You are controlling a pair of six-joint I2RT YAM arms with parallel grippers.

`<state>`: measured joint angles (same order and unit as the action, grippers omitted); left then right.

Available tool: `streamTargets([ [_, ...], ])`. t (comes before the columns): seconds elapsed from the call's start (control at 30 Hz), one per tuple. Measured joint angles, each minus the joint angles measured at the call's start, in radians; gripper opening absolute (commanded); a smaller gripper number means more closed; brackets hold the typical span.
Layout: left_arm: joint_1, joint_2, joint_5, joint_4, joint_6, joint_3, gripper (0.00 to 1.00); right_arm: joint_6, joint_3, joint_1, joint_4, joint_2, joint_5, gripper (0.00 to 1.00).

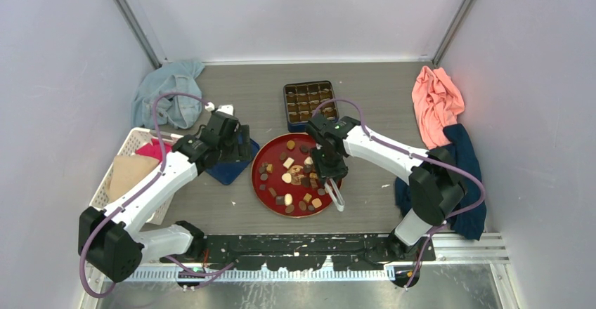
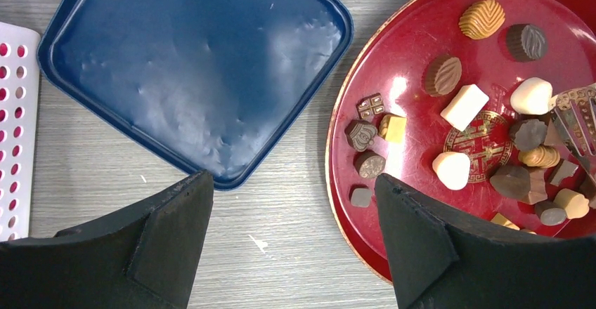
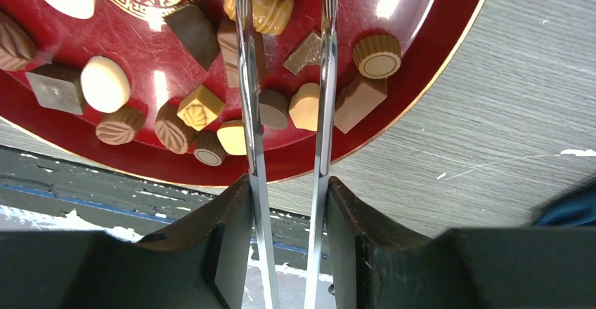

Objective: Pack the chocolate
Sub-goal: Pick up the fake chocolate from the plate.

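chocolate [image 2: 464, 107] crowds red plate [image 2: 415, 42]; right pincer [image 3: 287, 189] grips tongs [image 3: 247, 112], left pincer [image 2: 292, 182] spread wide by blue lid [image 2: 190, 63].

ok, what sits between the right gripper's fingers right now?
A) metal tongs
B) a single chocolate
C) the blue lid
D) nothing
A: in the right wrist view the right gripper clamps the two blades of the metal tongs, which reach out over the red plate.
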<state>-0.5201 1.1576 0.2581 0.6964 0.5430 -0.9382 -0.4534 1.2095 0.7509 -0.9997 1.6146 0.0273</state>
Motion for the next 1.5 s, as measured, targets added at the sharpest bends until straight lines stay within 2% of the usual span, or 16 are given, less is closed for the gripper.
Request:
streamTargets([
  [0.5, 0.000, 0.011, -0.008, -0.008, 0.000, 0.000, 0.85, -0.014, -0.030, 0.000, -0.005, 0.000, 0.008, 0.50],
  [1.2, 0.000, 0.037, -0.009, -0.020, 0.000, 0.000, 0.85, 0.038, -0.030, 0.000, -0.089, 0.000, -0.006, 0.50],
  [1.33, 0.000, 0.037, -0.009, -0.020, 0.000, 0.000, 0.85, 0.041, -0.029, 0.000, -0.088, 0.003, -0.007, 0.48],
  [1.5, 0.000, 0.037, -0.008, -0.020, 0.000, 0.000, 0.85, 0.051, -0.024, 0.000, -0.080, 0.015, -0.002, 0.39],
])
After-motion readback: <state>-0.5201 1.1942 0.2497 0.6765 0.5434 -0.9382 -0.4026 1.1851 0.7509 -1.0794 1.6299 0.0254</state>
